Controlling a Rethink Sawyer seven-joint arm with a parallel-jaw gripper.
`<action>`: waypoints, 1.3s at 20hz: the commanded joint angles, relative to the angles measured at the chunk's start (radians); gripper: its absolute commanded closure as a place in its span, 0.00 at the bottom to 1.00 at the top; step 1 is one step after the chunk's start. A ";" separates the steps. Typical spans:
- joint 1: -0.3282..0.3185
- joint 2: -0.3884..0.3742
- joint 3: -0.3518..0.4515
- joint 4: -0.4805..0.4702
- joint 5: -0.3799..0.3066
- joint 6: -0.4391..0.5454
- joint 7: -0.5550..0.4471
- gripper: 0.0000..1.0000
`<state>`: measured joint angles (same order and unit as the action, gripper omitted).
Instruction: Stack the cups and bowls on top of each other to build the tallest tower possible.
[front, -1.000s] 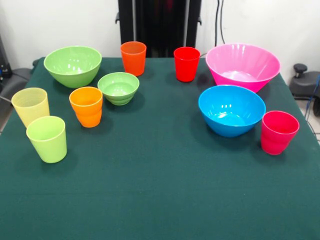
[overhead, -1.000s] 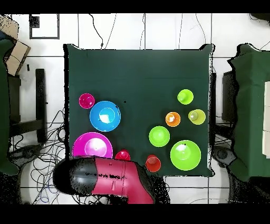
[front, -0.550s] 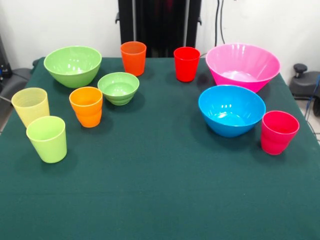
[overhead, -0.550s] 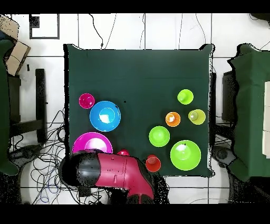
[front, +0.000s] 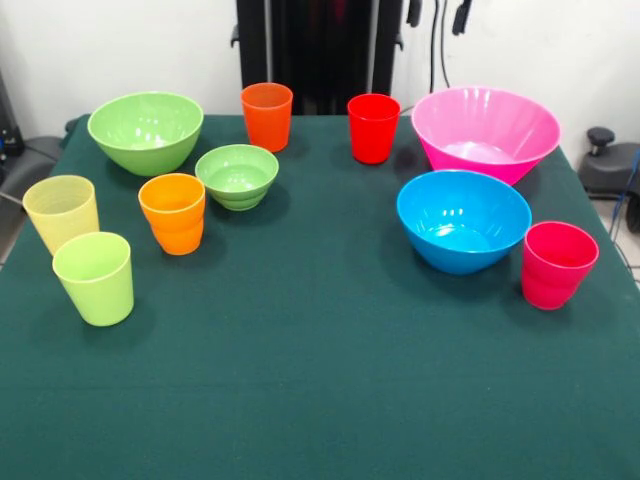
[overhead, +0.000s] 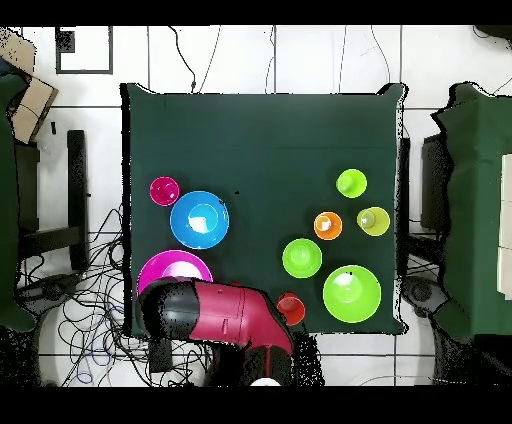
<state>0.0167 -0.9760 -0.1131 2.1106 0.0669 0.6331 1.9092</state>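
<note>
At 1 o'clock, top edge, front view: my gripper (front: 436, 15), just the tips
Jaws: apart, holding nothing
Pink bowl (front: 486, 130): 2 o'clock, right below me
Blue bowl (front: 463, 219): 3 o'clock
Cups, green bowls: unstacked on table (front: 320, 380)

Front view looks low across the green table (front: 320, 400), close in; overhead view looks straight down from high, showing the whole table (overhead: 265, 140). Both share the tabletop.

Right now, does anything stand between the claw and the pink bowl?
Nothing visible does. The claw shows at the front view's top edge, with bare wall between it and the pink bowl. The bowl is empty; the red cup stands apart beside it.
</note>
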 joint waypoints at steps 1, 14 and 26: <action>-0.006 0.074 0.053 0.026 -0.014 -0.077 0.117 0.00; -0.013 0.139 0.054 0.016 -0.014 -0.145 0.123 0.00; -0.054 0.254 0.075 -0.030 -0.018 -0.208 0.094 0.00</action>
<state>-0.0050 -0.8165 -0.1127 2.1131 0.0679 0.5335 1.9092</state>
